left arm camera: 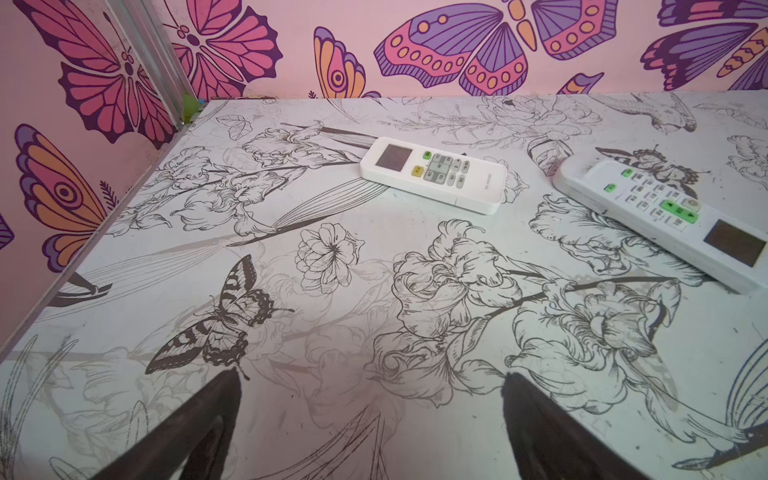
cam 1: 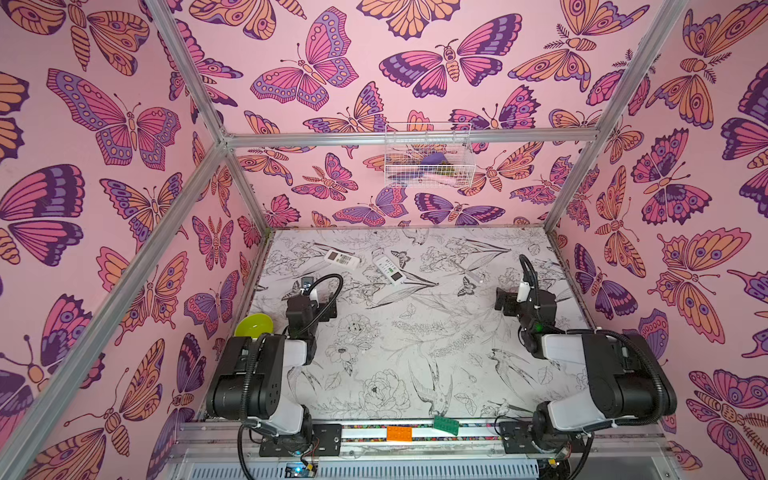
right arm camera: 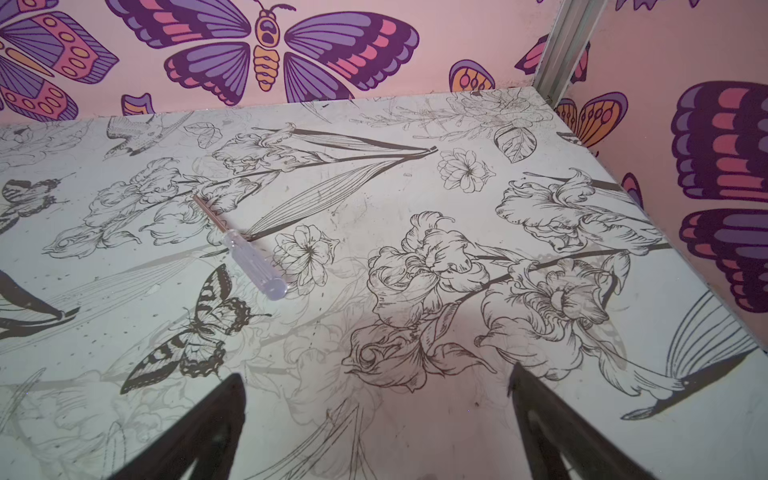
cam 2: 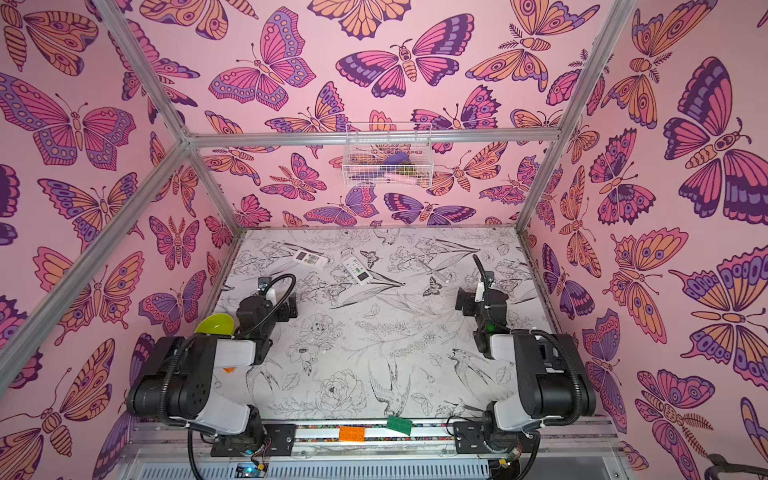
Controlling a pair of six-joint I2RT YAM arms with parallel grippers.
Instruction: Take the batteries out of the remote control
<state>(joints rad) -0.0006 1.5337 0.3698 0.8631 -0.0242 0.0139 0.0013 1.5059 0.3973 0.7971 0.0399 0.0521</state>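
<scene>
The left gripper [left arm camera: 372, 374] and right gripper [right arm camera: 376, 372] are hanging open, empty. Beyond the left, the short remote [left arm camera: 432, 174] and long remote [left arm camera: 660, 220] are lying face up, batteries hidden; beyond the right, a screwdriver [right arm camera: 245, 249] is lying. The wall basket [cam 1: 395, 174] is holding indistinct purple items; a green bowl [cam 1: 253, 325] is sitting by the left arm.

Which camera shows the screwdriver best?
Right wrist view: the screwdriver lies whole on the table, clear handle and metal shaft sharp. Both top views show at most a faint sliver; the left wrist view misses it.

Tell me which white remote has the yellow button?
The shorter white plastic remote, nearer the left wall; the longer white remote has bright green buttons.
</scene>
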